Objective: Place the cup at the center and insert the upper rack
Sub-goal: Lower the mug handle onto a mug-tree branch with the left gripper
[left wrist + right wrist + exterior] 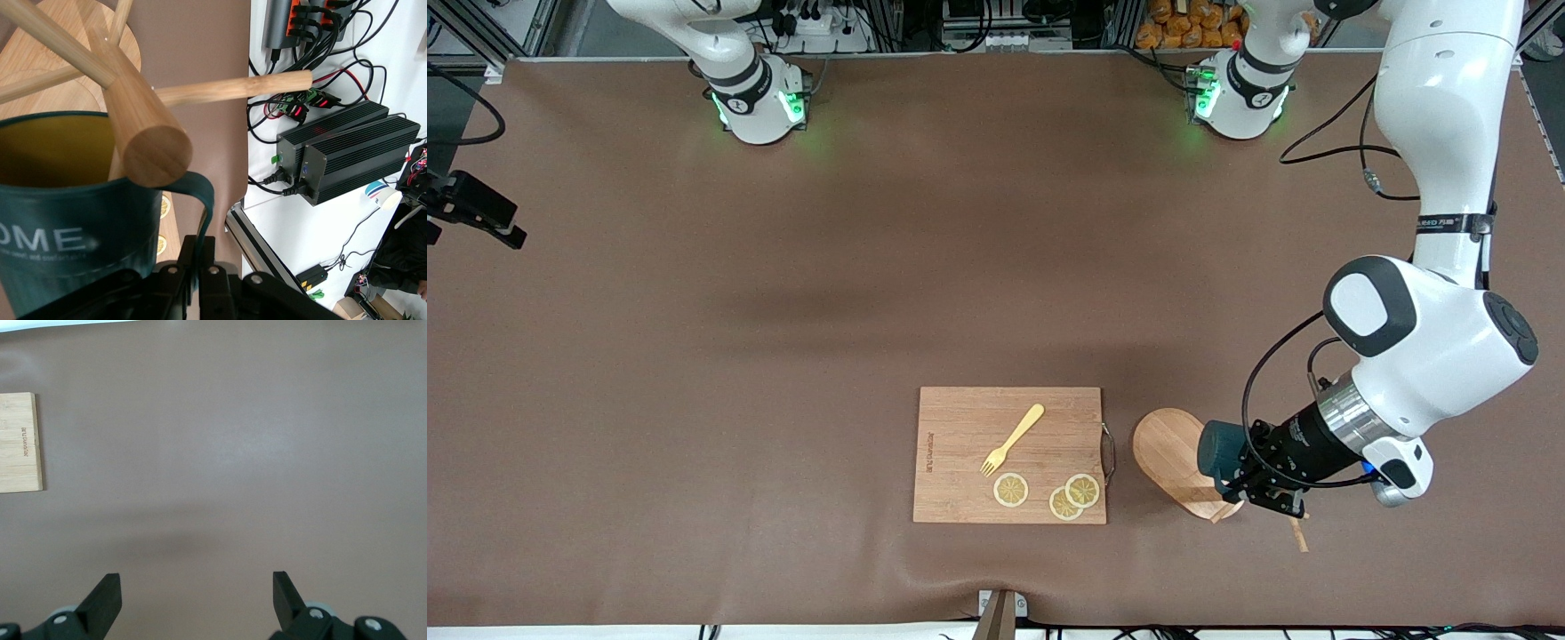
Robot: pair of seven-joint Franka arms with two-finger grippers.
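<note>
My left gripper (1243,487) is shut on the handle (200,195) of the dark teal cup (1216,449). It holds the cup on its side over the oval base (1167,449) of the wooden mug tree. In the left wrist view the cup (60,233) shows its mustard-yellow inside, right beside the tree's thick post (143,130). Thin pegs (233,87) stick out around it. The fingers (189,248) pinch the handle. My right gripper (197,587) is open and empty over bare table; its fingers show at the left edge of the front view.
A rectangular wooden cutting board (960,444) lies beside the mug tree, toward the right arm's end. It carries a yellow fork (1014,437) and three lemon slices (1011,489). The board's edge shows in the right wrist view (20,443). The table's front edge is close by.
</note>
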